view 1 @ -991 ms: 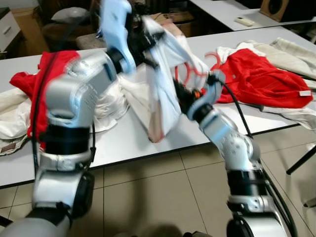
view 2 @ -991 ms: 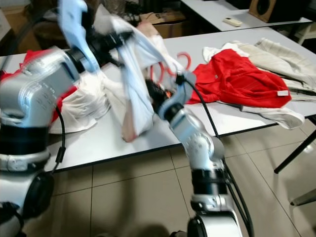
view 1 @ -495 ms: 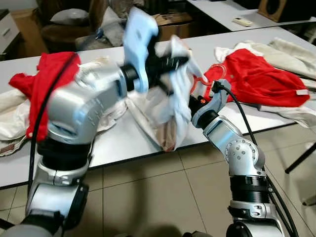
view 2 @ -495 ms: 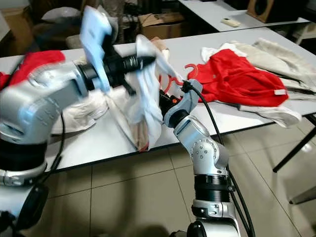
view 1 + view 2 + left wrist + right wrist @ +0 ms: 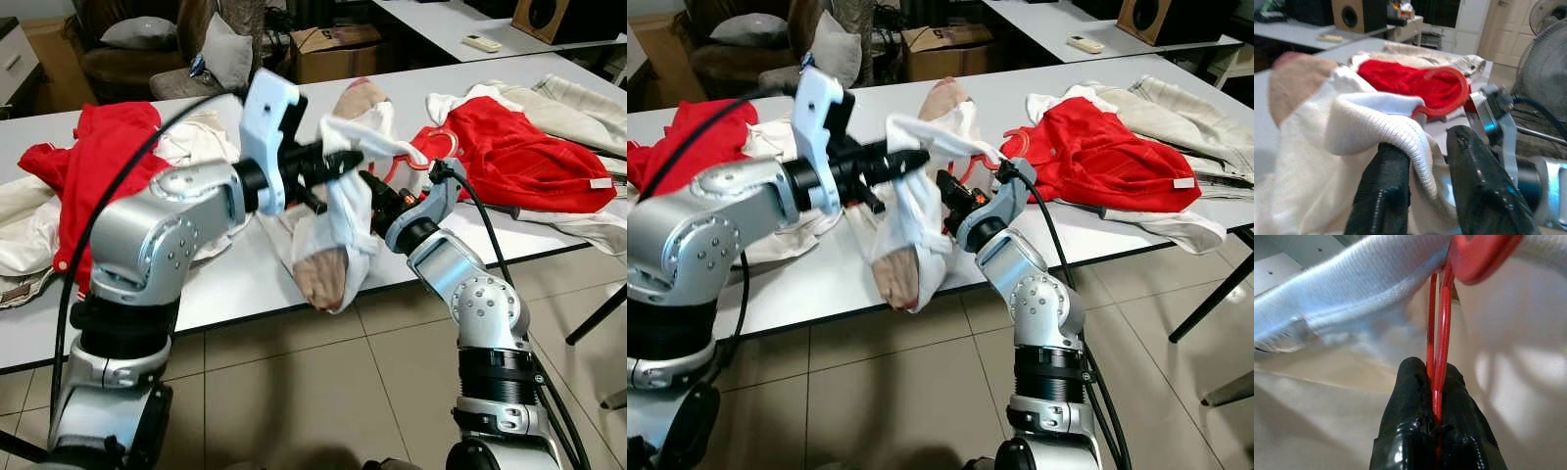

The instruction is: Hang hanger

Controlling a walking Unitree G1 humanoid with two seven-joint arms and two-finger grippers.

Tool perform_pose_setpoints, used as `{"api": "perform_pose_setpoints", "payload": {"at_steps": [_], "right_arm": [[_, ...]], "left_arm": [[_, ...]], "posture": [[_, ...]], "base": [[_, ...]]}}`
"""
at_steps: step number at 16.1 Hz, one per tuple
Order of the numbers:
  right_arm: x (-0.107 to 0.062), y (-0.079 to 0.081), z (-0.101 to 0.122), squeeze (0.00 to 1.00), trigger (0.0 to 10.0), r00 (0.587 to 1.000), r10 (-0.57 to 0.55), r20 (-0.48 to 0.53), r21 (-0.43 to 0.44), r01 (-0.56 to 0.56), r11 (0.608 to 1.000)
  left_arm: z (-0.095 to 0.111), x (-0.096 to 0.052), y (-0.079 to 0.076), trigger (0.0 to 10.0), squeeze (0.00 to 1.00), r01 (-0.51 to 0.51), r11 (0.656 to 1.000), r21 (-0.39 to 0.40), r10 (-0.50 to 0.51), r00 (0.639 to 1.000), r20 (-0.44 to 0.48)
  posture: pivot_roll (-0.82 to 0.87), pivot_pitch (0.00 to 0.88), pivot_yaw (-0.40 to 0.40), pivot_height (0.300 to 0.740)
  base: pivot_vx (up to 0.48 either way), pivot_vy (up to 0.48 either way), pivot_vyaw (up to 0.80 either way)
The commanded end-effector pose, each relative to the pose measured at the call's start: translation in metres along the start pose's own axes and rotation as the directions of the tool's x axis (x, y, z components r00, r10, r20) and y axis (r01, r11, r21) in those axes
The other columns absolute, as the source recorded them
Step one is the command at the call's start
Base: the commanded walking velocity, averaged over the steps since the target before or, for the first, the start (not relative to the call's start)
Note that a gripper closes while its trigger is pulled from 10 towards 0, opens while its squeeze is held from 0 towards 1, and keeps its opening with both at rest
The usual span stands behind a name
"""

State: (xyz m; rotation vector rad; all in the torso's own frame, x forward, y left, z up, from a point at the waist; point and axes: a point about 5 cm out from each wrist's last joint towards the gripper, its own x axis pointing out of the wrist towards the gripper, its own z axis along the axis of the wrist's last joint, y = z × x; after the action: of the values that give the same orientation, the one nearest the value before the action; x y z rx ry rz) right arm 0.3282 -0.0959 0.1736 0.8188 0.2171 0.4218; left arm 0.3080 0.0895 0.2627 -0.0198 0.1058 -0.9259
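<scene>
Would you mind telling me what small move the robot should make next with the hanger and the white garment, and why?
Probably ease the right gripper further into the white garment. It is shut on the red hanger, whose hook already pokes out past the ribbed collar draped over one finger of the open left gripper, so the shoulders seem not yet seated.

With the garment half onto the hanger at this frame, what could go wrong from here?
The ribbed collar of the white and tan knit garment only rests over one finger of the open left gripper; the fabric could slip free. The right gripper clamps the thin red plastic hanger by a narrow bar, so it may twist. The garment's lower part hangs past the white table's edge and could drag everything floorward.
</scene>
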Motion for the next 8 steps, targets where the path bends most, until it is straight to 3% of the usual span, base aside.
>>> {"api": "perform_pose_setpoints", "payload": {"at_steps": [1, 4, 6, 8], "right_arm": [[-0.003, 0.004, 0.003, 0.00, 0.0, 1.000, 0.011, 0.012, 0.013, -0.011, 1.000], [-0.002, 0.002, 0.008, 0.00, 0.0, 0.999, -0.016, 0.046, 0.021, 0.015, 1.000], [-0.004, -0.004, 0.014, 0.00, 0.0, 0.996, -0.044, 0.081, 0.016, 0.043, 0.999], [-0.008, -0.008, 0.018, 0.00, 0.0, 0.996, -0.045, 0.083, 0.032, 0.043, 0.999]], "left_arm": [[0.002, -0.004, -0.001, 10.0, 1.00, 0.005, 1.000, -0.001, -0.005, 1.000, 0.003], [-0.017, -0.013, 0.005, 10.0, 1.00, -0.019, 0.995, 0.094, 0.033, 0.987, -0.158], [-0.023, -0.021, 0.011, 10.0, 1.00, -0.034, 0.990, 0.137, 0.063, 0.975, -0.213], [-0.015, -0.025, 0.008, 10.0, 1.00, 0.007, 0.999, 0.051, 0.000, 0.991, -0.133]], "posture": [[-0.06, 0.000, 0.022, 0.740], [-0.06, 0.000, 0.017, 0.740], [-0.06, 0.000, 0.013, 0.740], [-0.06, 0.000, 0.013, 0.740]], "base": [[0.000, 0.000, 0.00], [0.000, 0.000, 0.00], [0.000, 0.000, 0.00], [0.000, 0.000, 0.00]]}}
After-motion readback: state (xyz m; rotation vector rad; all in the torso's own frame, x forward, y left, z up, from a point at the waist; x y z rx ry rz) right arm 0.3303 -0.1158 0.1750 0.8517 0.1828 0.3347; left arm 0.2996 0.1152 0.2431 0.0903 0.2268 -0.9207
